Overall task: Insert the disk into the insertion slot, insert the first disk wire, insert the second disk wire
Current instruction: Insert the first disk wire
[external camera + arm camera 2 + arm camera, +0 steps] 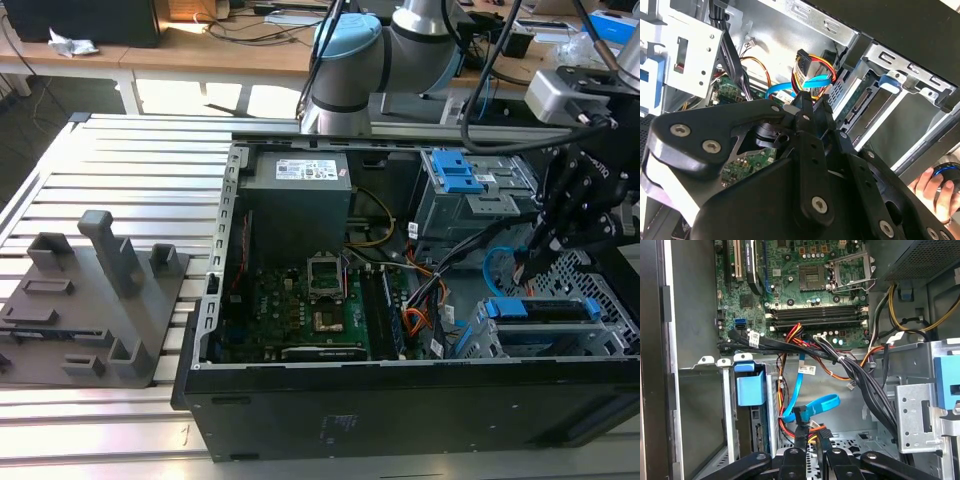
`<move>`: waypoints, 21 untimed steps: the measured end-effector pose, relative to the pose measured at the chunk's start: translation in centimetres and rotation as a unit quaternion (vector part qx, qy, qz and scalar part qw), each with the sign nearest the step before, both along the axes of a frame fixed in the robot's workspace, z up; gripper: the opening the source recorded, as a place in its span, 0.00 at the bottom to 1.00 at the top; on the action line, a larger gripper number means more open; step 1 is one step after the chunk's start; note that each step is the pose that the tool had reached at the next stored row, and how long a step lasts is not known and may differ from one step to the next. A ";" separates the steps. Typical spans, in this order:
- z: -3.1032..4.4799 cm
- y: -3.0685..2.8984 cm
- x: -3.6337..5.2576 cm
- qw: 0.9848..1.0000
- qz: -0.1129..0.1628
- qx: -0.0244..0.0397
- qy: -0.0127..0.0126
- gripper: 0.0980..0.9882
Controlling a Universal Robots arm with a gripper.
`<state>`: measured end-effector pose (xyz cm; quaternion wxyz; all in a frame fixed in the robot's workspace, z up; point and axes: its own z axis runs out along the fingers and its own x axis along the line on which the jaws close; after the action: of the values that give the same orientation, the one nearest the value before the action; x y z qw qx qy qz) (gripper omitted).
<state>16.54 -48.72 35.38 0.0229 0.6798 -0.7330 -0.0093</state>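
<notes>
Disk: lies seated in the insertion slot, at the exterior view's right of the open computer case.
Second disk wire: light-blue loop just beside the slot, its black plug at the end effector.
End effector: low inside the case; whether it pinches the plug I cannot tell.
Tabletop: slatted metal, carrying the case.

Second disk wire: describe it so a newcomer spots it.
In the open computer case, look past the motherboard, beside the grey drive cage. The second disk wire is the thin flat light-blue cable curling in a loop, unlike the thick black bundle beside it.
</notes>
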 end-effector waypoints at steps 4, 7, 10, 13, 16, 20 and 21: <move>-0.20 0.00 0.00 1.000 0.000 0.000 0.000 0.16; -0.34 0.00 0.00 1.000 0.000 0.000 0.000 0.16; -0.50 0.00 0.00 1.000 0.000 0.000 0.000 0.16; -0.76 0.00 0.00 1.000 0.000 0.000 0.000 0.16; -0.91 0.00 0.00 1.000 0.000 0.000 0.000 0.16; -1.04 0.00 0.00 1.000 0.000 0.000 0.000 0.16; -1.05 0.00 0.00 1.000 0.000 0.000 0.000 0.16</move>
<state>16.54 -48.72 34.33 0.0230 0.6798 -0.7330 -0.0091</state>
